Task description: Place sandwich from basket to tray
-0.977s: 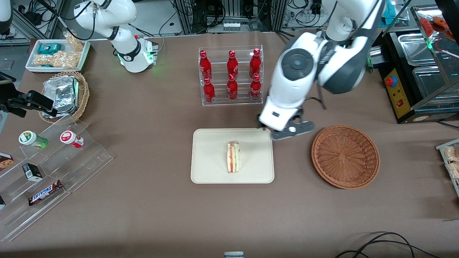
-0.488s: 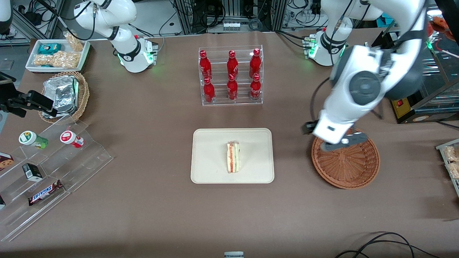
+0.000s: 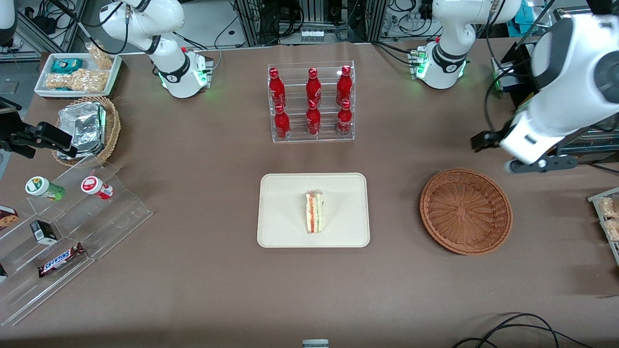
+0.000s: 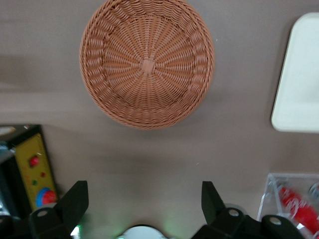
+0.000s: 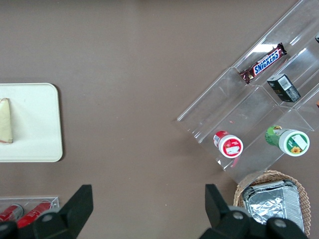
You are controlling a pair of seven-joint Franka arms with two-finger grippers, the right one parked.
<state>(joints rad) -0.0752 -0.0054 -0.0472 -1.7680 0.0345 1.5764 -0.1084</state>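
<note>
The sandwich [image 3: 315, 212], a pale wedge with red and green layers, lies on the cream tray [image 3: 280, 193] near its middle; the right wrist view shows the sandwich [image 5: 5, 119] on the tray [image 5: 35, 124] too. The reddish-brown basket [image 3: 465, 210] sits beside the tray toward the working arm's end and holds nothing. My left gripper [image 3: 517, 157] hangs above the table, farther from the front camera than the basket and apart from it. The left wrist view has the gripper [image 4: 144, 189] open over bare cloth, with the basket [image 4: 147, 64] and a tray corner [image 4: 299, 74] in sight.
A clear rack of red bottles [image 3: 312, 101] stands farther back than the tray. A yellow-faced control box [image 3: 534, 128] sits close to the gripper. Clear steps with snacks [image 3: 67, 217], a tan basket of foil packs [image 3: 87, 128] and a white snack tray [image 3: 77, 72] lie toward the parked arm's end.
My left gripper swung from the tray's corner, across the basket, out toward the working arm's end of the table. The sandwich stayed put on the tray.
</note>
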